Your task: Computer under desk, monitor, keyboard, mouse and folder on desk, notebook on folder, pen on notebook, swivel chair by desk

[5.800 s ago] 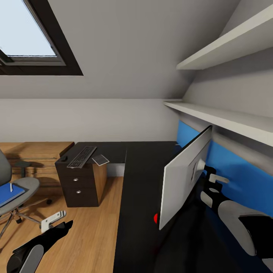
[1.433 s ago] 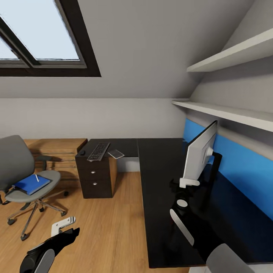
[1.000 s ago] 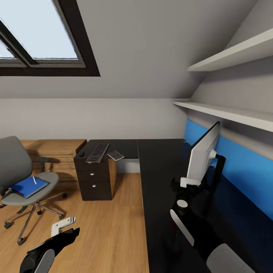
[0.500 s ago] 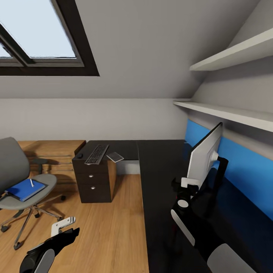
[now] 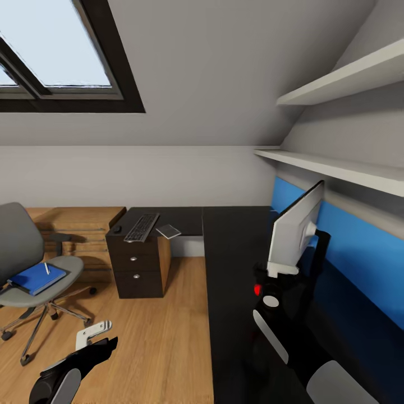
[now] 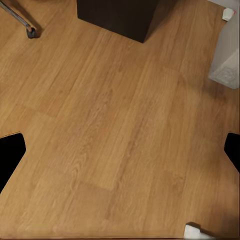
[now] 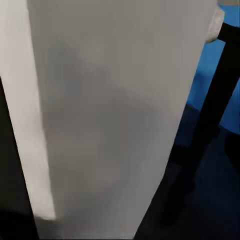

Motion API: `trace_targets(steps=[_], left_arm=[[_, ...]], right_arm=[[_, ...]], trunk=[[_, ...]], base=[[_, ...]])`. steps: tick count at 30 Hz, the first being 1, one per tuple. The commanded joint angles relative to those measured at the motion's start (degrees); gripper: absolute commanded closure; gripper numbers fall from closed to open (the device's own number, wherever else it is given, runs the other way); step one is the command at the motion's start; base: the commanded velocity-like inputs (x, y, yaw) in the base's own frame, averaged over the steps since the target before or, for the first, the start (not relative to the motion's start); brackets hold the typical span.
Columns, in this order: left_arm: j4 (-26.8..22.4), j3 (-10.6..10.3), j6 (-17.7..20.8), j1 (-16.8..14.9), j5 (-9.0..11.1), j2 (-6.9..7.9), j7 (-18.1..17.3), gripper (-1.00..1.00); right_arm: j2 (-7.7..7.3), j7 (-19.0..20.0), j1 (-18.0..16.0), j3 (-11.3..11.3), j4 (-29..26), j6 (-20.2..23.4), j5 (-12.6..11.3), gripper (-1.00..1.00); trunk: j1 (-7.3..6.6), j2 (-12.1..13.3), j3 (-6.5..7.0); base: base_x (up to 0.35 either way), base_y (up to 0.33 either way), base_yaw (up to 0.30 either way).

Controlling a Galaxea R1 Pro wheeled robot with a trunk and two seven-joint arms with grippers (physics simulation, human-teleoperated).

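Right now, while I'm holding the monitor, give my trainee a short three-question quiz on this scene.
1. True or false: the folder lies on the desk.
2. Which sits nearest the keyboard? A) notebook B) chair C) skylight
3. Fill in: the right gripper is at the lower edge of the ____.

Key:
1. False; it lies on the chair seat, with the pen on it.
2. A.
3. Monitor; whether the grip is shut cannot be seen.
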Motion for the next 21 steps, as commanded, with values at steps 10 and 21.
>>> trace_targets(steps=[10, 21], left_arm=[[-0.09, -0.05, 0.18, -0.04, 0.61, 0.01, 0.53, -1.0], [-0.09, 0.03, 0.18, -0.04, 0.61, 0.01, 0.52, -1.0]], right_arm=[[-0.08, -1.43, -0.07, 0.26, 0.04, 0.55, -0.13, -1.0], [-0.08, -1.44, -0.07, 0.26, 0.26, 0.56, -0.16, -1.0]], trunk=[[-0.02, -0.05, -0.08], [-0.02, -0.05, -0.08]], base=[[-0.238, -0.228, 0.0], [-0.15, -0.143, 0.0]])
